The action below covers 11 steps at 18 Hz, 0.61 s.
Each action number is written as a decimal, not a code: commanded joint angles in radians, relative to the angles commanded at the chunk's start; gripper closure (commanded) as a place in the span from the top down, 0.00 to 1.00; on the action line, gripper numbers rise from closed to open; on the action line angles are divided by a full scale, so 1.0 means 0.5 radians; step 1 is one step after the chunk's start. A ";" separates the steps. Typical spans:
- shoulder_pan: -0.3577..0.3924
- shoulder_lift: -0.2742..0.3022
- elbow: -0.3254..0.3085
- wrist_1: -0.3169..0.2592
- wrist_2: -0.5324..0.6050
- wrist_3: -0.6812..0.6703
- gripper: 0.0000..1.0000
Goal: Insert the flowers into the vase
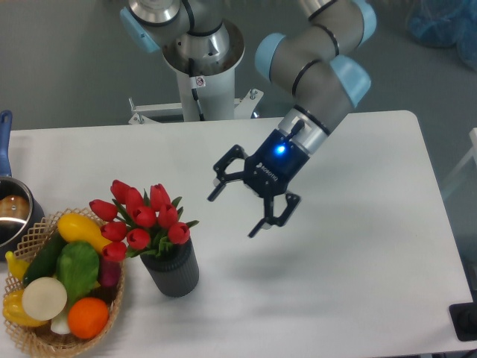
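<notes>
The flowers (pixel 141 218), red tulip buds with green leaves, stand in the vase (pixel 174 273), a dark grey ribbed cylinder at the front left of the white table. The bunch leans to the left over the vase's rim. My gripper (pixel 234 213) hangs above the table to the right of the flowers, apart from them, open with nothing between its fingers (pixel 218 190).
A wicker basket (pixel 30 237) of vegetables and fruit sits at the front left, right beside the vase. A pot (pixel 11 212) with a blue handle stands at the left edge. The robot's base (pixel 200 71) rises behind the table.
</notes>
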 joint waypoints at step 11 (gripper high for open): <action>0.073 0.009 0.074 -0.012 1.179 -0.028 1.00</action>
